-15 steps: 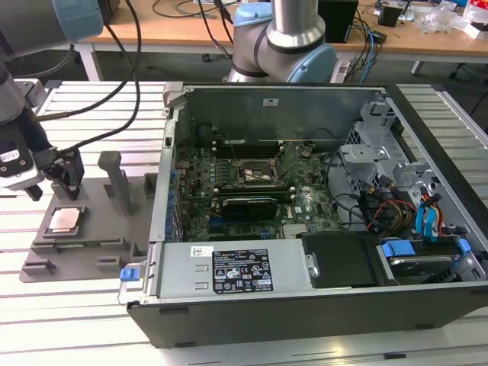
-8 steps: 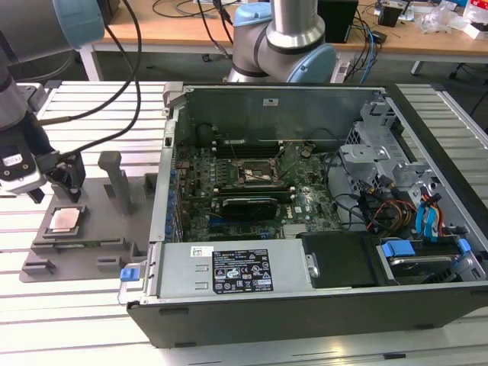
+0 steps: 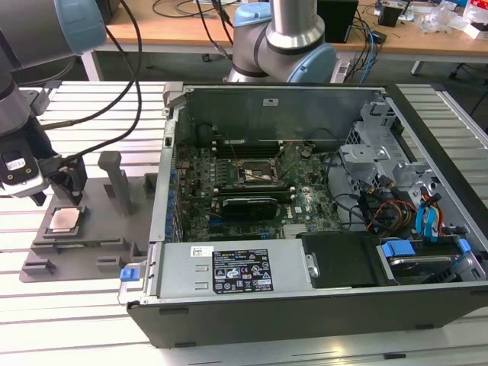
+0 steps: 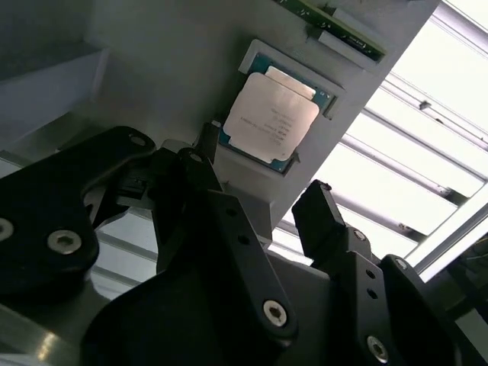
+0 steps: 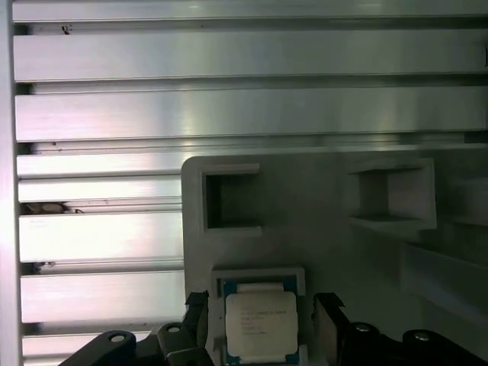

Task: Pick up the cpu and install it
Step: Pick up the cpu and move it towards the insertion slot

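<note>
Hovering over the cpu [image 5: 261,324] in its grey tray [image 5: 305,213], fingers [image 5: 329,313] apart — one each side

Grey metal arm [image 3: 27,34] tubes, pale blue round cap [image 3: 76,21] at joint. Thin black cables [image 3: 138,69] looping off it. Dark block [image 3: 17,169] with white label at wrist. Matte black gripper [image 3: 70,200] with chunky angular fingers [image 4: 335,236] and rounded link plates. Silver socket-head screws [image 4: 276,313] sunk in recesses, several per plate.
</note>
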